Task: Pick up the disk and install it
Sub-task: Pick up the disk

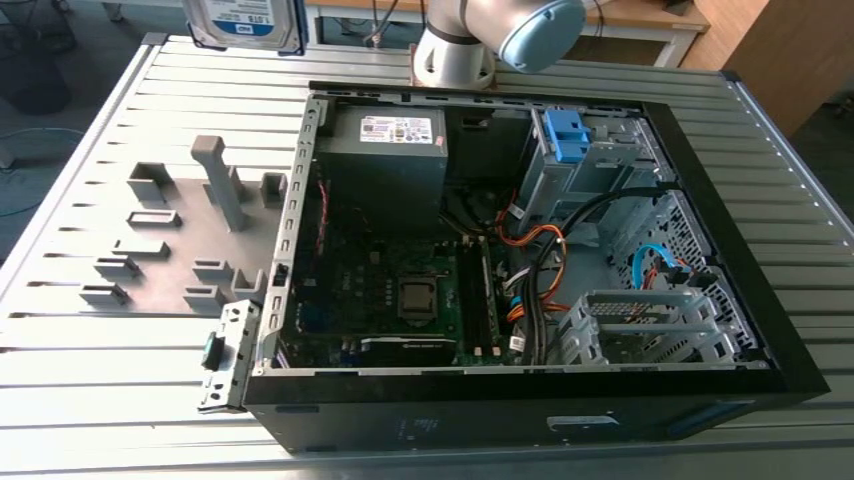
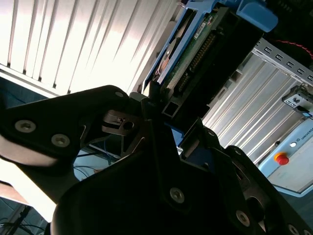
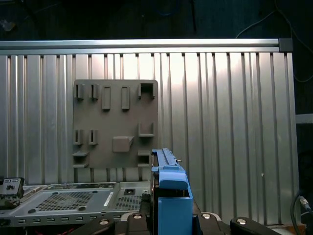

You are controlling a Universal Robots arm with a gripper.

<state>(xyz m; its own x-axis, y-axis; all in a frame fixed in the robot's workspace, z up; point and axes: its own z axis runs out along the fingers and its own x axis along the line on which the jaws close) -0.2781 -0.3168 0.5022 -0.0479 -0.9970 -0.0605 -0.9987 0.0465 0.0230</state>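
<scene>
Over the far edge of the worktop (image 1: 120, 390), toward the exterior view's left, the disk (image 1: 247, 22) hangs upright with its label facing the camera. It is clear of the surface and well apart from the open computer case (image 1: 467, 420). In the second wrist view the end effector (image 2: 164, 115) is clamped on the drive's end, with the black fingers (image 2: 98, 100) pressing from both sides and the circuit board and blue rail (image 2: 254, 12) running away from them. The first wrist view looks past the rail to the grey holder plate (image 3: 115, 125), which lies on the worktop beside the case.

I judge the pick-up done and the carry to the case in hand, with the install not yet begun. Seating the drive would call for lining its rails up with a bay's guides and sliding it in straight, clear of the loose cables (image 1: 534, 245). Which bay is meant I cannot tell: a bare blue bracket (image 1: 566, 135) sits at the far corner, a metal cage (image 1: 641, 325) nearer
</scene>
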